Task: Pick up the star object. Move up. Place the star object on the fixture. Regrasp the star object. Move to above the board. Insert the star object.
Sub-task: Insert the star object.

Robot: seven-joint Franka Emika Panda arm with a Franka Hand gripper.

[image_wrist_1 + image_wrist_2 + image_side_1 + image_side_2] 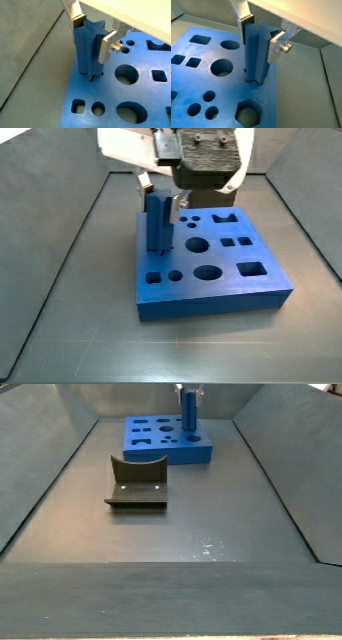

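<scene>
The gripper [261, 35] stands over the board [214, 288], jaws clamped on the upper end of the star object [254, 52] — its lower tip entering a cut-out near the board's edge. It looks a rigid, light, smooth plastic piece — flat flanks give the surest hold.

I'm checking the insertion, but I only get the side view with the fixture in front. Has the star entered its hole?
Observer: Yes. In both wrist views the star stands upright with its lower end inside a star-shaped cut-out of the board.
Operator: Is the hand gripping it?
Observer: Yes. The hand is above the board, and its fingers clamp the star's upper part from two sides.
</scene>
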